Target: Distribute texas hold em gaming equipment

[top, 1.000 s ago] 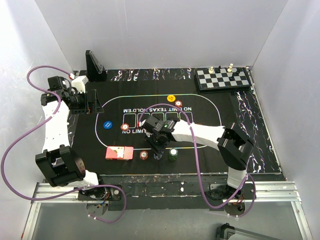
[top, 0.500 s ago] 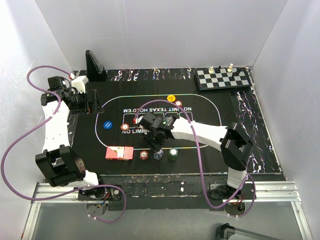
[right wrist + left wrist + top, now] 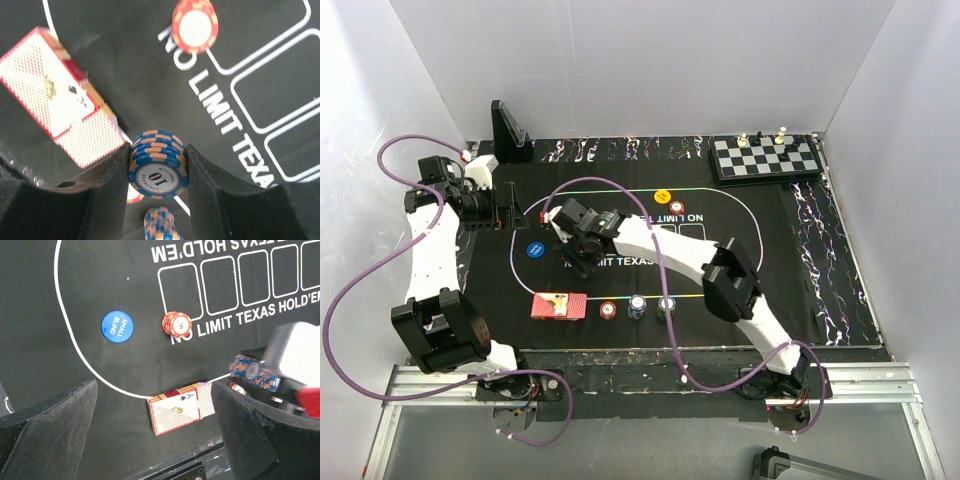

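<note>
**Right gripper holding a chip stack over the mat.** In the overhead view, the right arm (image 3: 670, 255) was stretched leftward across the black felt mat printed with white "NO LIMIT TEXAS HOLD'EM" lettering (image 3: 770, 280). In the right wrist view, the right gripper (image 3: 157, 150) had its two dark fingers (image 3: 107, 185) clamped on the sides of a short stack of blue-and-orange poker chips (image 3: 158, 169) marked "10". This stack appeared to be lifted clear of the felt. Beneath and to one side lay the deck of red-patterned-back playing cards (image 3: 57, 112), with an "A" and a spade mark visible on the top one. A second blue-and-orange chip stack (image 3: 161, 226) rested on the mat, and a stack of red poker chips (image 3: 195, 26) sat beside the printed "NO". In the left wrist view, the left gripper (image 3: 153, 390) hung above the mat's left end, its padded fingers (image 3: 55, 415) spread wide apart with nothing between them. The round blue "SMALL BLIND" button disc (image 3: 117, 326) lay inside the white oval line, near the red stack. The overhead view also showed a green chip stack (image 3: 666, 307) near the front edge, a yellow button disc (image 3: 663, 196) farther back, and a black-and-white chessboard (image 3: 765, 157) at the far right corner.
</note>
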Tool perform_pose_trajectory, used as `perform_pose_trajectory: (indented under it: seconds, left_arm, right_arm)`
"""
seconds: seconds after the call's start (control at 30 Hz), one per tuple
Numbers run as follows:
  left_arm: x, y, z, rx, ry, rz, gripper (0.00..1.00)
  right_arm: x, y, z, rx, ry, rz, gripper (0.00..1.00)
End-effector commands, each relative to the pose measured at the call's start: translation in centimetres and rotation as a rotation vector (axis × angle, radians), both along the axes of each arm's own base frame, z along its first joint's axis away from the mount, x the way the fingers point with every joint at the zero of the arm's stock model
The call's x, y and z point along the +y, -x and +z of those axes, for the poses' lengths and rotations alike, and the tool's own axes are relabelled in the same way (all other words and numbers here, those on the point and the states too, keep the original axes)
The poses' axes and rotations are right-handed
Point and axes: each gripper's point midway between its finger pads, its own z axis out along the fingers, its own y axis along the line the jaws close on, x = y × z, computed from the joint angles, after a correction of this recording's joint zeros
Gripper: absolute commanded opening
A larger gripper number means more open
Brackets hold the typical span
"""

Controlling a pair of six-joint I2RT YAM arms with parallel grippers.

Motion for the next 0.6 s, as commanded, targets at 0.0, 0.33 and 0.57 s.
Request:
perform_pose_trajectory:
  seconds: [0.0, 0.33, 0.57]
  left_arm:
    - [0.2, -0.2, 0.6, -0.052, 0.001, -0.012, 0.98]
    - [0.6, -1.6, 1.1, -0.071, 0.062, -0.001, 1.00]
    - [1.0, -1.7, 0.5, -0.057, 0.072, 0.003, 1.00]
  right_arm:
    - [2.7, -1.6, 0.2, -0.001, -0.045, 0.010, 0.01]
    - [5.3, -3.5, -3.5, 0.041, -0.088, -0.040, 0.01]
    - [5.9, -5.4, -5.3, 0.014, -0.086, -0.108, 0.04]
